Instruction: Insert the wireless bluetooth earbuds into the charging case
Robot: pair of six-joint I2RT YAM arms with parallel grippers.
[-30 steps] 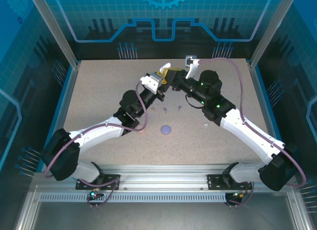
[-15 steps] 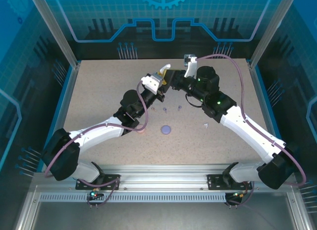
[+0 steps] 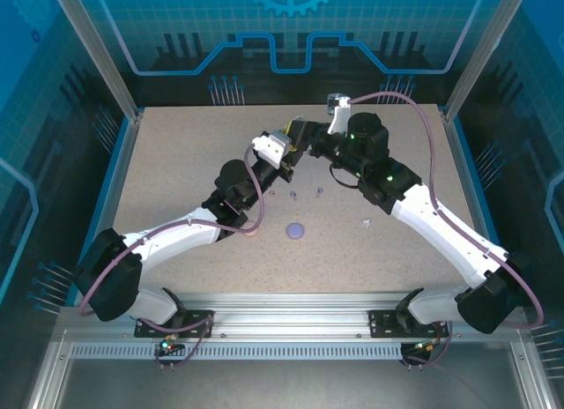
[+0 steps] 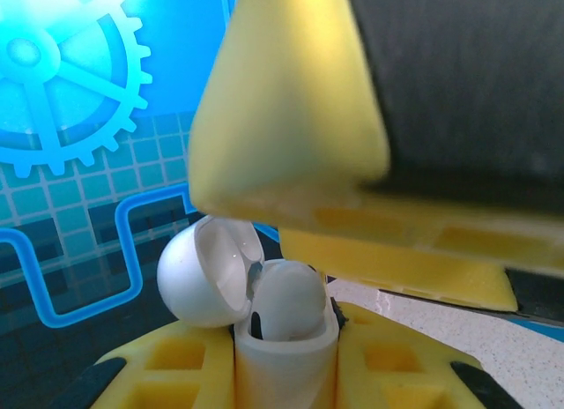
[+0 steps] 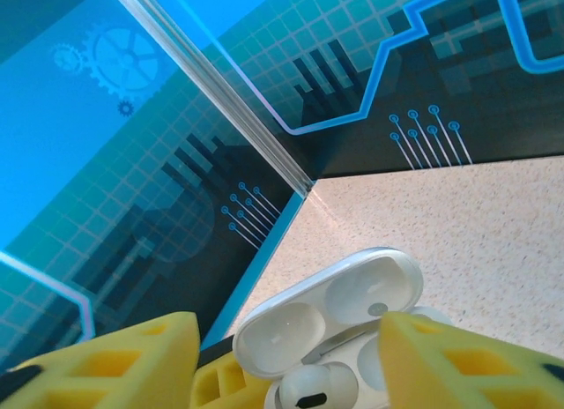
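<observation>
White charging case (image 4: 280, 374), 1 earbud (image 4: 287, 301) seated, clamped by left gripper (image 4: 286, 358); right gripper (image 5: 286, 343) spread.

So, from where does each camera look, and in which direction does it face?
Top: fixed above and behind the bases, looking down at the table; both arms show, left claw and right claw close together.
Left wrist: on the left arm, facing the back wall; the left claw grips the open case, the right claw above it.
Right wrist: on the right arm, facing a table corner; the right claw flanks the case.
Both wrist views share the case and its bud.
</observation>
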